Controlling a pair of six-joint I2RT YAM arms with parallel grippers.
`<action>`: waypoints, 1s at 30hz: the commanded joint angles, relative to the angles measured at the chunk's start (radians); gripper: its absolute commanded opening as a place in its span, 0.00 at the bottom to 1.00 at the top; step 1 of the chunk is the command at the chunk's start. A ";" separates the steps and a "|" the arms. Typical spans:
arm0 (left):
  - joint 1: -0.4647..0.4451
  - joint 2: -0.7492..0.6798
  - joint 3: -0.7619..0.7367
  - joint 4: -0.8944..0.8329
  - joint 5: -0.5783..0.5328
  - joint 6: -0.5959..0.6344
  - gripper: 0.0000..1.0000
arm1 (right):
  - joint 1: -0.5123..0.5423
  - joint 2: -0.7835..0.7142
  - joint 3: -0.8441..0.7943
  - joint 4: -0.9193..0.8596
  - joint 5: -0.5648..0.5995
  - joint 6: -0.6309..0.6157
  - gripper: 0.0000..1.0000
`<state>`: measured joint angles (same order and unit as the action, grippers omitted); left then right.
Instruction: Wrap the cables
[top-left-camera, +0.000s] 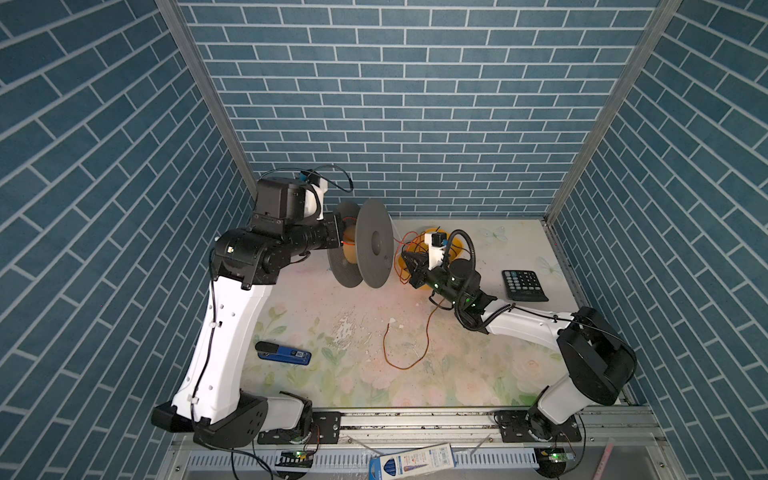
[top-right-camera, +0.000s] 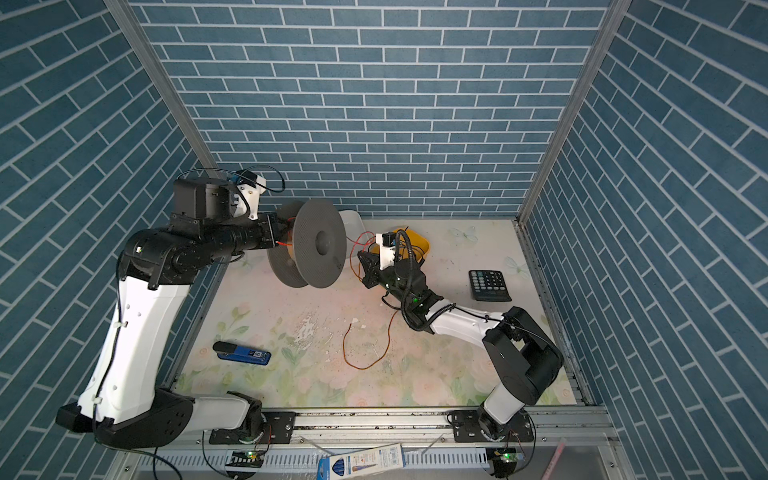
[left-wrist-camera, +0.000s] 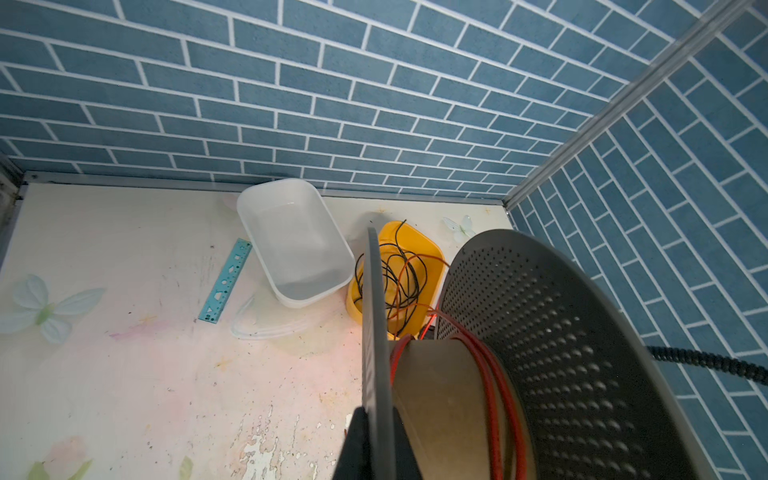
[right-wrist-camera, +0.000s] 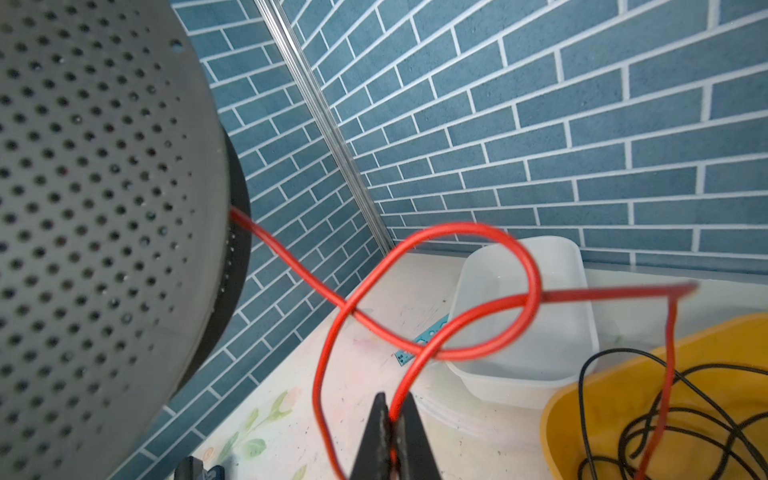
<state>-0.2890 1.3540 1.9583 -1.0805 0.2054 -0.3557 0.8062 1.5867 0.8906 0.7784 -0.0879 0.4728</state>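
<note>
Left gripper (left-wrist-camera: 376, 444): I'm pinching the near flange of the spool (top-left-camera: 374, 243) and holding it clear of the table (top-left-camera: 332, 374), axis about level. One finger sits on each face of the flange.

Right gripper (right-wrist-camera: 390, 432): pressed together on the wire (right-wrist-camera: 457, 226), pinched right at the tips.

In the left wrist view a few turns of the wire sit on the spool's cardboard core (left-wrist-camera: 440, 395). The wire leaves the spool, makes a loose loop in the air and runs to my right jaws. In both top views the slack drops under my right arm and lies on the table as an open loop, its free end near the middle. In the right wrist view another stretch runs down into the yellow tub (right-wrist-camera: 590, 395), where the black wire (left-wrist-camera: 401, 286) is tangled.

The white tub (left-wrist-camera: 299, 249) is just beside the yellow tub, and the ruler (left-wrist-camera: 226, 280) is near it. The calculator (top-left-camera: 524, 284) and the stapler (top-left-camera: 284, 353) lie well apart from the wire.
</note>
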 joint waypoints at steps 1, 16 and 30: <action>0.042 -0.039 0.014 0.061 0.015 0.000 0.00 | -0.021 -0.102 -0.053 -0.058 -0.069 0.015 0.00; 0.084 -0.043 0.055 0.008 0.028 0.043 0.00 | -0.187 -0.483 -0.144 -0.578 -0.038 -0.090 0.00; 0.097 -0.048 0.067 -0.017 0.011 0.074 0.00 | -0.261 -0.463 -0.138 -0.637 -0.021 -0.107 0.00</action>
<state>-0.2024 1.3331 1.9820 -1.1389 0.2253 -0.2985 0.5587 1.1179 0.7403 0.1837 -0.1165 0.4091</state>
